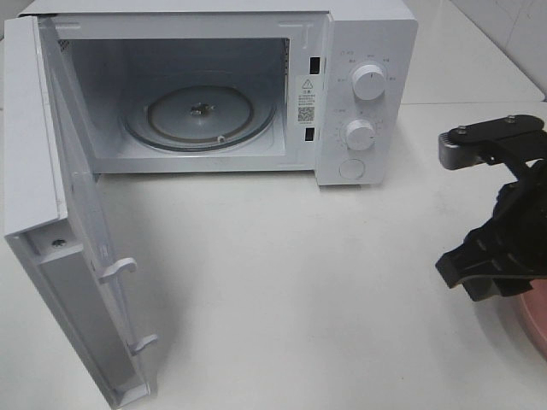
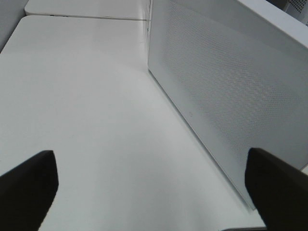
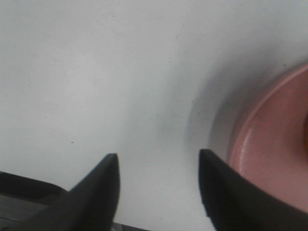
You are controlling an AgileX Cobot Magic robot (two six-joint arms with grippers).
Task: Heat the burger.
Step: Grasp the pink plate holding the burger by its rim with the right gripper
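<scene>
In the high view the white microwave (image 1: 367,51) fills the upper left of the frame, with its door (image 1: 34,128) swung wide toward the lower left and the glass turntable (image 1: 201,111) showing inside. The right gripper (image 3: 158,155) hangs at the right edge by the rim of the pink plate (image 1: 534,316), its fingers parted with only table (image 1: 299,299) between them. The left gripper (image 2: 150,159) stands spread wide beside the microwave's perforated wall, and I cannot tell where the burger is.

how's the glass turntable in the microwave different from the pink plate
The glass turntable is clear; the pink plate is opaque. The turntable lies inside the open microwave; the plate rests on the table outside it, cut off at the frame edge. Both are round.
</scene>
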